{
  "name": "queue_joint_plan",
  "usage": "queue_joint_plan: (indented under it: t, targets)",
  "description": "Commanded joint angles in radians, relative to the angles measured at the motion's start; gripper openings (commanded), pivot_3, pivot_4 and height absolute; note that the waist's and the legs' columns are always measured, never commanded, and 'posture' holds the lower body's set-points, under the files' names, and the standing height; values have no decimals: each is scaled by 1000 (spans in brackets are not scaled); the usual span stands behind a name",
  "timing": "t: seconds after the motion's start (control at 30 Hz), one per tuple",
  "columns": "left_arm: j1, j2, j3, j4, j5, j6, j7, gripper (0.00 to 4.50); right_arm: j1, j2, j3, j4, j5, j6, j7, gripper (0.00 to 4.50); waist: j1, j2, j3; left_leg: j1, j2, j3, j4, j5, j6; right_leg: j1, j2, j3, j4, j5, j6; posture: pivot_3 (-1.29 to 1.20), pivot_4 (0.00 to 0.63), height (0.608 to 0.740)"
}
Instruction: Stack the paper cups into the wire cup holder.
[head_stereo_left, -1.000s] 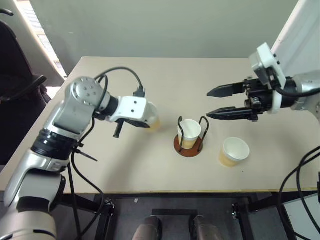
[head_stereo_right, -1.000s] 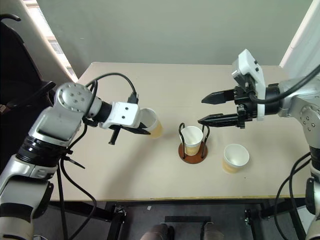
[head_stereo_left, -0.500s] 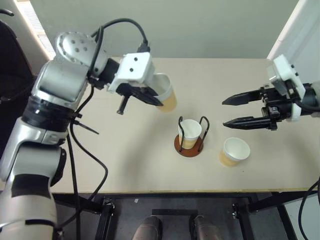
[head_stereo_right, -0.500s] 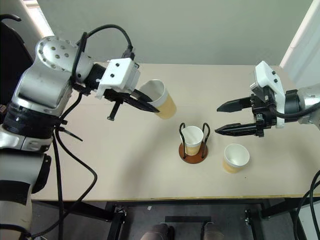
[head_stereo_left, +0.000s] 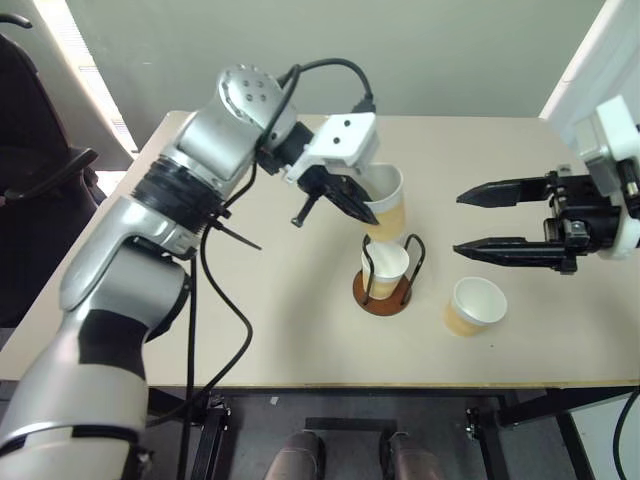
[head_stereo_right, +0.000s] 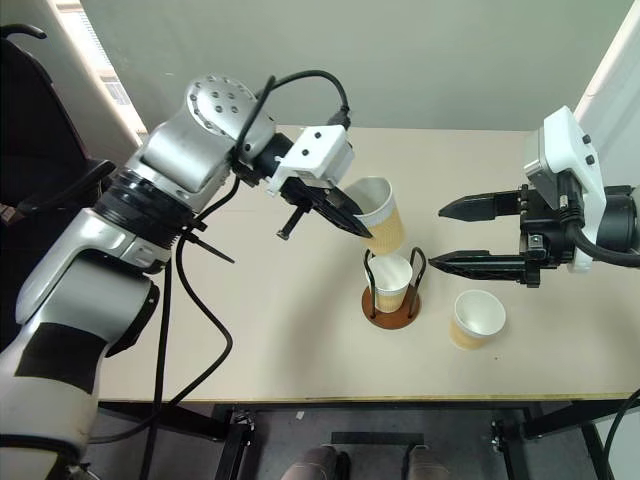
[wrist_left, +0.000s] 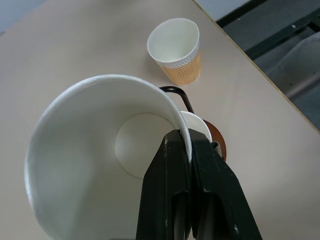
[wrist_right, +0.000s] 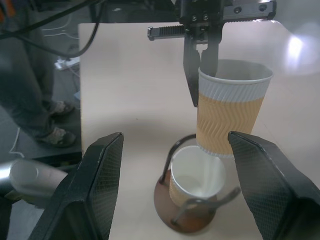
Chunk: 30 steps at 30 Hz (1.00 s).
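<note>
My left gripper (head_stereo_left: 364, 208) is shut on the rim of a paper cup (head_stereo_left: 387, 206), one finger inside and one outside. That cup hangs tilted just above the wire cup holder (head_stereo_left: 379, 296), its bottom close over the second paper cup (head_stereo_left: 386, 267) standing between the wire loops. In the left wrist view the fingers (wrist_left: 172, 165) pinch the held cup's wall (wrist_left: 75, 130). A third paper cup (head_stereo_left: 474, 305) stands upright on the table to the right of the holder. My right gripper (head_stereo_left: 459, 223) hovers open and empty above that cup, pointing left toward the holder.
The beige table (head_stereo_left: 250, 330) has its front edge near me. A black chair (head_stereo_left: 35, 170) stands off its left side and a white panel (head_stereo_left: 575, 70) off its right. A person's legs (wrist_right: 35, 100) stand on the floor beyond the table's front edge.
My left gripper carried its cup up and to the right, from the table's left-centre to just above the holder. The right gripper drew back to the right, staying open.
</note>
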Motion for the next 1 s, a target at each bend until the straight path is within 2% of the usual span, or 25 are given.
queue_joint_plan:
  t: [0.03, 0.4, 0.67, 0.93, 1.0]
  targets:
    - [-42, -37, -21, 33, -21, -52, -39, 22, 15, -35, -79, -43, 47, 14, -39, 3465, 2, 0, 0, -1, 0, 0, 1, 0, 0, 0, -1, 0, 0, 0, 2, 0, 150, 740]
    - [0, -47, -138, 19, 3, -130, -39, 22, 80, -108, -133, -55, 97, 17, -60, 3465, 10, 0, 0, -3, -3, 0, 3, -4, 2, -1, -2, 2, 0, -6, 10, 0, 150, 740]
    - [2, -66, -144, 41, 15, -155, -39, 22, 86, -247, -175, 7, 80, -15, 16, 3465, 14, 0, 0, -5, -3, 0, 10, -8, 5, 1, -2, 1, -1, -7, 12, 0, 150, 740]
    - [4, -90, -153, 49, 34, -171, -39, 22, 106, -267, -192, 1, 84, -21, 14, 3465, 13, 0, 0, -5, -3, 1, 16, -10, 6, 2, -2, 1, 2, -7, 12, 0, 150, 740]
    - [3, -99, -149, 55, 42, -177, -39, 421, 111, -271, -196, 0, 85, -21, 14, 3465, 14, 0, 0, -4, -3, 1, 16, -10, 6, 2, -2, 1, 2, -7, 13, 0, 150, 740]
